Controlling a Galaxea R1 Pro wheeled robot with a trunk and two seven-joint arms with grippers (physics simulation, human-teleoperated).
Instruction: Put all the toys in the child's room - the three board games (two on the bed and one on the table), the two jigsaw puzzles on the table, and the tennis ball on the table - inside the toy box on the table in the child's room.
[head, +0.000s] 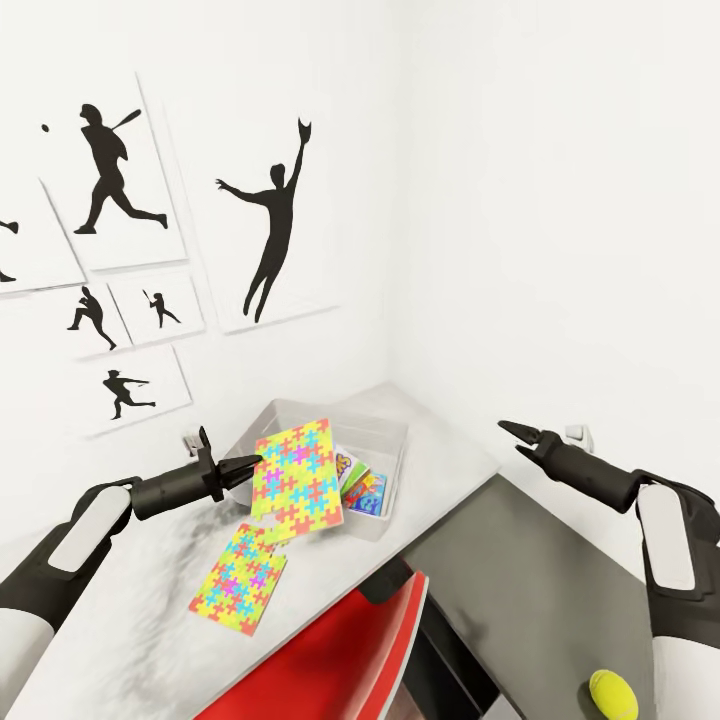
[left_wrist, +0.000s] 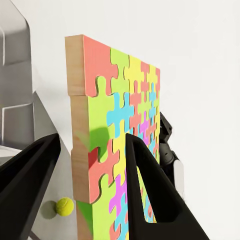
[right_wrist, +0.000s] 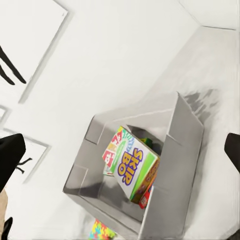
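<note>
The left gripper, clamped on a jigsaw puzzle, holds it over the toy box; next it likely must lower and release. The right gripper is apart, empty.

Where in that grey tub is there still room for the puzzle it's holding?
The toy box is crowded at its right end, where board games lean together. Its left half, under the held jigsaw puzzle, looks bare. Tabletop left of the other puzzle is free too.
</note>
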